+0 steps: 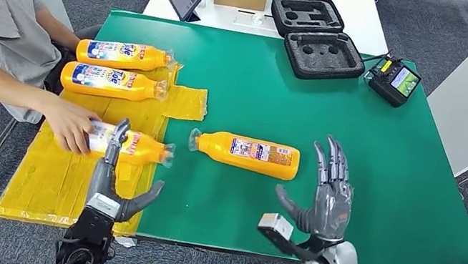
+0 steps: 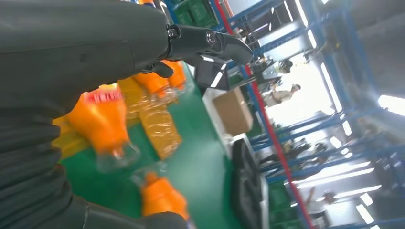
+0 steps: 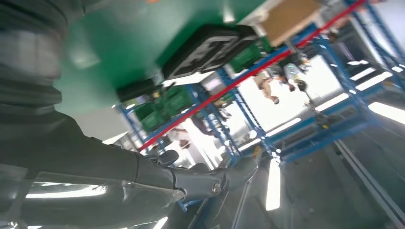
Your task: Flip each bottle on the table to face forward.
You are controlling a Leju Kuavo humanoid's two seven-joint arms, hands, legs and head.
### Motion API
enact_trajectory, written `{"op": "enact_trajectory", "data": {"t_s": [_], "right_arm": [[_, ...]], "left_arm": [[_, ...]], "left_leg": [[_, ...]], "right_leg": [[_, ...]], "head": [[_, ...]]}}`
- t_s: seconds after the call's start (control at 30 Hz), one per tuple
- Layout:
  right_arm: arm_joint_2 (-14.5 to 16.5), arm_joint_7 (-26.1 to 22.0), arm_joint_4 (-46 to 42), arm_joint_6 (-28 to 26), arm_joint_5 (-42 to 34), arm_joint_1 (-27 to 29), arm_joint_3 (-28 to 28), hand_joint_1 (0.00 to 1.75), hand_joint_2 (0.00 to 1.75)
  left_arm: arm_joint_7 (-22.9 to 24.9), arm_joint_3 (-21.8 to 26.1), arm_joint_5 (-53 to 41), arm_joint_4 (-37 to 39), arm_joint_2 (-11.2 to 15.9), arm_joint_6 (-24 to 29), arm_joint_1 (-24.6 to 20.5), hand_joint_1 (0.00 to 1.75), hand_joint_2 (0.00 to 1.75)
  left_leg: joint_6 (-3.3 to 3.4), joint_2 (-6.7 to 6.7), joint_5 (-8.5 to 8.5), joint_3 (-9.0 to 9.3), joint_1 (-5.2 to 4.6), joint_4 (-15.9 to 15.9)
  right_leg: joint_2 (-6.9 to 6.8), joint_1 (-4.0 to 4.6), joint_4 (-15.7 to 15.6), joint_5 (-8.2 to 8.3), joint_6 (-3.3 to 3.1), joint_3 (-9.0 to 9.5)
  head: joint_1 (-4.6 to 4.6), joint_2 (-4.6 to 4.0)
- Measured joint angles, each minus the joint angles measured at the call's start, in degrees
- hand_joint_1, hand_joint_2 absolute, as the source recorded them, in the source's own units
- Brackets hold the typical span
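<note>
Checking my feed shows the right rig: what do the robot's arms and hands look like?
The right arm is silver-grey metal at the wrist, the left arm black. The left hand and right hand are many-fingered, with dark grey fingers and thick grey thumbs. A small box-shaped grey module with a pale face sits by the right wrist. In the wrist views, grey ribbed covers sit behind the hands.

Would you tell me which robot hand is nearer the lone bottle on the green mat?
Right. The right hand hovers open just beside the bottle's base end; the left hand sits farther off, by the yellow sheet.
</note>
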Motion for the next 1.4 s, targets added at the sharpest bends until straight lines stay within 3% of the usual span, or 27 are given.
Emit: {"op": "enact_trajectory", "data": {"t_s": [0.27, 0.53, 0.7, 0.93, 1.2, 1.4], "right_arm": [[-1.30, 0.01, 10.06, 0.00, 3.75, -5.65, -4.89, 0.00, 1.75], [-3.16, 0.91, 20.76, 0.00, 14.28, -11.31, -6.31, 0.00, 1.75], [-3.32, 1.03, 26.30, 0.00, 16.81, -14.70, -6.50, 0.00, 1.75], [-3.29, 0.57, 34.12, -0.02, 14.96, -18.15, -2.74, 0.00, 1.75], [-3.19, 0.09, 40.35, 0.01, 11.15, -20.67, 3.95, 0.00, 1.75], [-2.02, 0.06, 42.59, 3.81, 2.46, -23.28, 9.47, 0.00, 1.75]], "left_arm": [[-0.02, -1.66, 2.16, -4.27, -0.32, 0.13, -0.12, 0.00, 1.75], [-0.02, -3.77, 4.61, -5.35, -1.60, -1.51, -2.42, 0.00, 1.75], [-0.02, -4.11, 5.37, -5.47, -2.41, -1.42, -3.92, 0.00, 1.75], [-0.02, -5.46, 3.75, -5.87, -2.74, 4.27, -6.54, 0.00, 1.75], [-0.02, -6.56, 4.23, -5.87, -2.73, 4.86, -8.12, 0.00, 1.75], [-0.02, -7.09, 4.15, -5.85, -2.75, 4.93, -8.87, 0.00, 1.75]], "left_leg": [[0.03, 0.01, 0.03, 0.00, -0.02, 0.01], [0.03, 0.00, 0.03, -0.02, -0.02, 0.01], [0.04, 0.01, 0.05, -0.02, -0.03, 0.01], [0.04, 0.00, 0.06, -0.03, -0.02, 0.01], [0.04, -0.01, 0.06, -0.05, -0.02, 0.01], [0.05, 0.00, 0.08, -0.03, -0.02, 0.02]], "right_leg": [[0.00, 0.00, 0.00, 0.03, 0.04, -0.02], [-0.02, -0.01, 0.00, 0.03, 0.04, -0.02], [-0.02, -0.01, 0.01, 0.04, 0.05, -0.02], [-0.03, 0.01, 0.01, 0.04, 0.05, -0.02], [-0.03, 0.00, 0.02, 0.04, 0.05, -0.02], [-0.04, 0.00, 0.02, 0.04, 0.05, -0.03]], "head": [[-0.02, 0.00], [-0.01, 0.00], [-0.01, 0.00], [-0.02, 0.00], [0.00, 0.00], [-0.02, 0.00]]}}
